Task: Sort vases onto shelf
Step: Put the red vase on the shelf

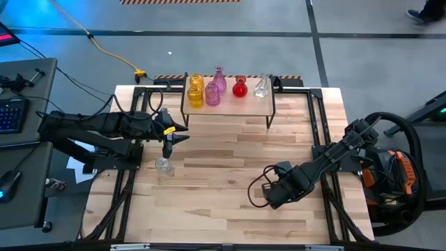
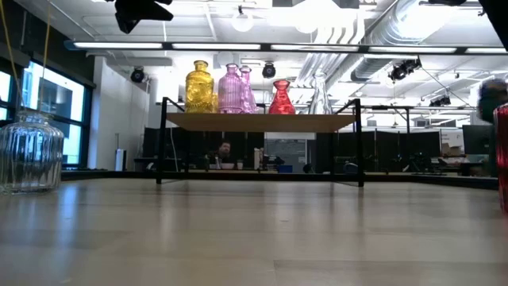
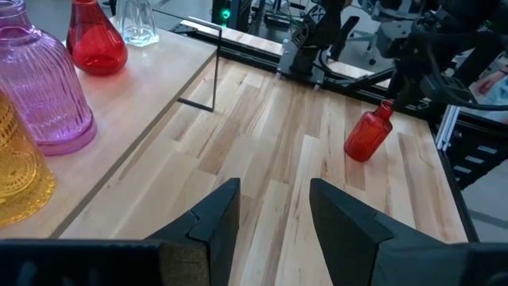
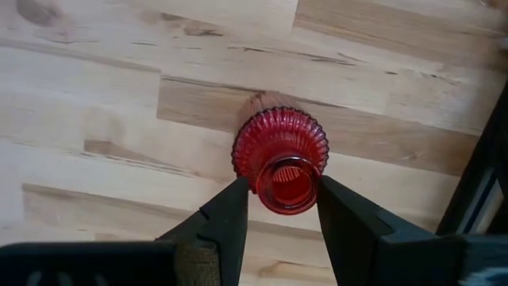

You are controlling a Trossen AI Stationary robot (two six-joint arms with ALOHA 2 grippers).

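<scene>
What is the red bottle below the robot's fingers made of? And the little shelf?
The red vase looks like glass: shiny, ribbed and see-through, standing below the right gripper. The shelf seems to have a pale, matte wood top, with visible grain, on thin black legs that are probably metal.

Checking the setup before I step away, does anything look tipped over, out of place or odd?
One thing: the red ribbed glass vase stands upright on the table, its neck below the right gripper fingers. A clear ribbed glass vase stands upright off the wood-topped shelf.
</scene>
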